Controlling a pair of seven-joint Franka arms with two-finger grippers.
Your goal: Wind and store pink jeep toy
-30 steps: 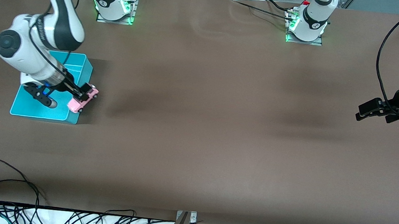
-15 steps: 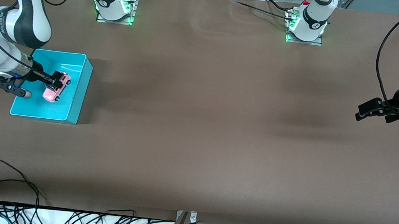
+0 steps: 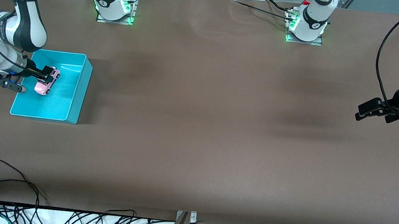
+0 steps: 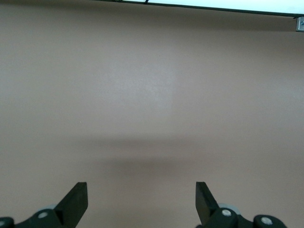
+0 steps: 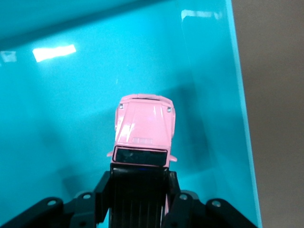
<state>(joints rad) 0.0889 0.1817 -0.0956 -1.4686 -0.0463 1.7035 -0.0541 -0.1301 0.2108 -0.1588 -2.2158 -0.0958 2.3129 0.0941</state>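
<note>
The right gripper (image 3: 48,74) is clamped on the black roof of the pink jeep toy (image 3: 46,85), holding it inside the turquoise bin (image 3: 78,90), which sits on the brown table (image 3: 198,126) at the right arm's end. The left gripper (image 3: 371,110) waits with fingers spread over the table's edge at the left arm's end.

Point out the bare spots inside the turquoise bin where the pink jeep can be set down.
The right gripper is shut on the pink jeep toy, over the part of the turquoise bin toward the robots. Bare floor lies between the jeep and the wall nearest the front camera, and beside it toward the left arm's end. The left gripper waits open over bare table.
</note>
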